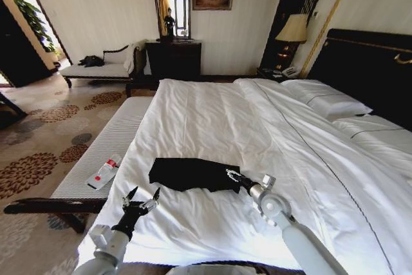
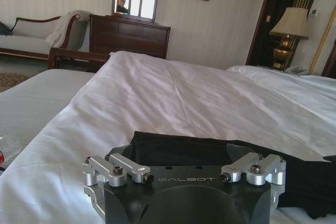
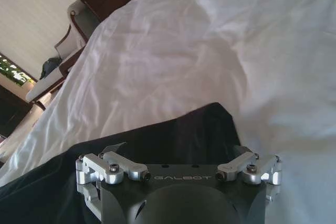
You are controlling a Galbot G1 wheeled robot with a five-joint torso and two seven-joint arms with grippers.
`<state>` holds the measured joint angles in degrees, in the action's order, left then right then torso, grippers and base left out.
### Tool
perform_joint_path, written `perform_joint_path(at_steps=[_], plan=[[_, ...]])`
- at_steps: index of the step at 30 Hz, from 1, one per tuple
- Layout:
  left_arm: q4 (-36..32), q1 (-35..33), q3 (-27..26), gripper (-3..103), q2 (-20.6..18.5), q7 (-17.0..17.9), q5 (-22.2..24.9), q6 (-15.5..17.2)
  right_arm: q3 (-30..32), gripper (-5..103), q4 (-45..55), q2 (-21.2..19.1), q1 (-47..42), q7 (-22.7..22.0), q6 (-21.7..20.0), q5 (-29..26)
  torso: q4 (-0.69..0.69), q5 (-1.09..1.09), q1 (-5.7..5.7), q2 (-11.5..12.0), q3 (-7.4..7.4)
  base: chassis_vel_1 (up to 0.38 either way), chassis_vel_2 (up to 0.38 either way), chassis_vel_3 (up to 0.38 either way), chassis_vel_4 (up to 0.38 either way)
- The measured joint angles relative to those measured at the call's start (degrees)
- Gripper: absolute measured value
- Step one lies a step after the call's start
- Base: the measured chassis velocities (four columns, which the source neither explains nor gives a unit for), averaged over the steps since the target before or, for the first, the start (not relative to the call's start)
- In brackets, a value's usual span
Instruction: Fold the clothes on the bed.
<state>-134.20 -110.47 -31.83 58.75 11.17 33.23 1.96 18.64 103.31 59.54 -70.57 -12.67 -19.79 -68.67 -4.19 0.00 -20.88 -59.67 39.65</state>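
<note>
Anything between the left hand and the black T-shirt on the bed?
Nothing visible. The left hand, fingers open, hovers over bare white duvet just short of the T-shirt's near edge. The right hand is at the shirt's right end.

Soft daylight, blown-out doorway glare

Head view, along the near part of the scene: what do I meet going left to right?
Plastic bottle on the bench → left gripper, jaws open → black T-shirt → right gripper at the shirt's right edge → bare white duvet.
</note>
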Motion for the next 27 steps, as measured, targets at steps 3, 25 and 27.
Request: perform_joint_path(at_steps=[3, 25, 27], plan=[[0.0, 0.11, 0.21, 100, 0.03, 0.19, 0.05, -0.08, 1.49, 100, -1.55, 0.05, -0.63, 1.07, 0.6, 1.39, 0.0, 0.0, 0.0, 0.0, 0.0, 0.0, 0.0, 0.0, 0.0], [-0.29, -0.86, 0.63, 100, 1.96, -0.06, -1.55, -0.22, 2.12, 73, -2.09, 6.26, -0.87, -0.42, -3.53, -6.16, 0.0, -0.01, 0.0, 0.0, 0.0, 0.0, 0.0, 0.0, 0.0], [-0.56, -0.21, 0.12, 100, 1.97, 0.36, -0.94, -0.14, 2.3, 68, -1.77, 6.75, -0.91, -0.79, -3.53, -6.42, 0.0, -0.01, 0.0, 0.0, 0.0, 0.0, 0.0, 0.0, 0.0]])
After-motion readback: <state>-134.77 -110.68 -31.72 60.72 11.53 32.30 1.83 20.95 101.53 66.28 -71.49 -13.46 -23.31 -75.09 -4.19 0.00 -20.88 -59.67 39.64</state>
